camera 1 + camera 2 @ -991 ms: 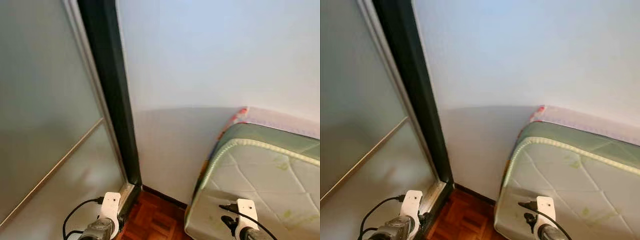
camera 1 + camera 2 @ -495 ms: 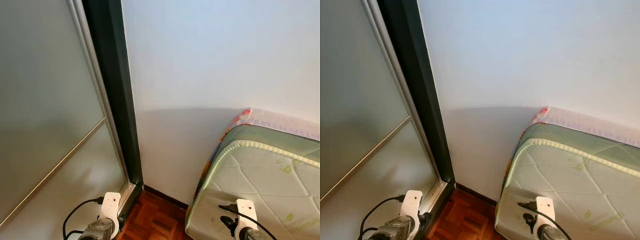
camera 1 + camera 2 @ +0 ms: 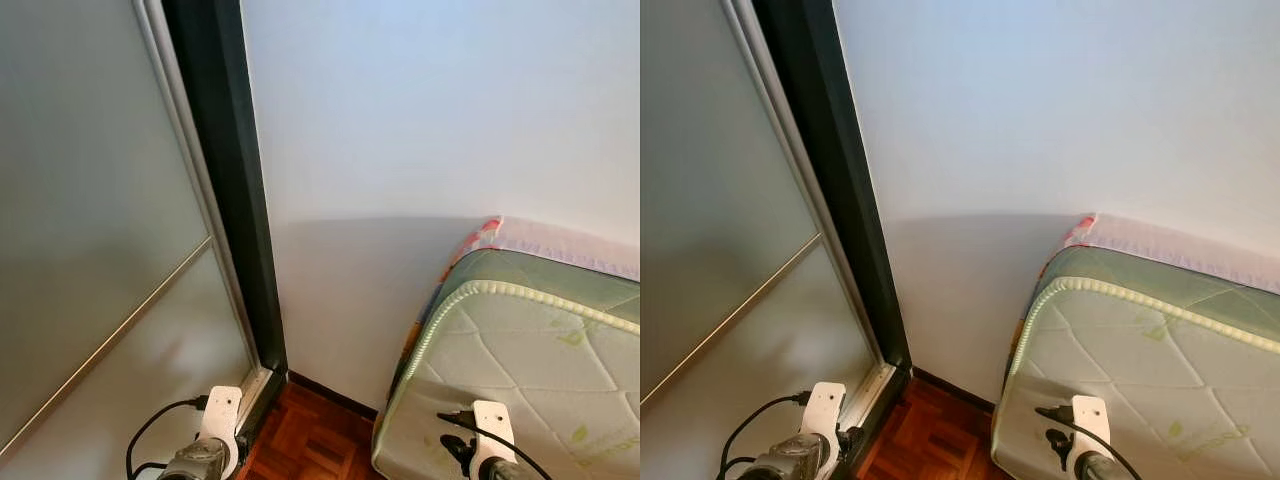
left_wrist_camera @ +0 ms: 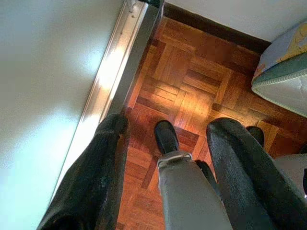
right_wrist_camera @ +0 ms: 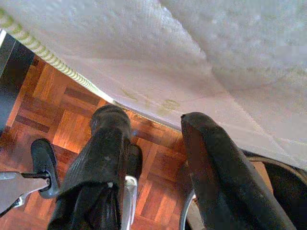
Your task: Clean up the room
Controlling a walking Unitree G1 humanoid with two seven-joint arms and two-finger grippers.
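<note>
Far left: frosted glass sliding door with a thin metal rail crossing it at a slant, edged by a dark frame running down to the floor. Left arm hangs low beside the door; left hand empty, its two black fingers apart, above the parquet floor next to the door's metal track. Centre: plain pale wall, shadowed in its lower part, dark skirting board at its foot. Right: mattress, white quilted face with green piped edge, propped on its side against the wall, lower corner on the parquet; a patterned pink layer sits behind it. Right arm hangs low in front of the mattress; right hand empty, fingers apart, close to the mattress edge, not touching.
</note>
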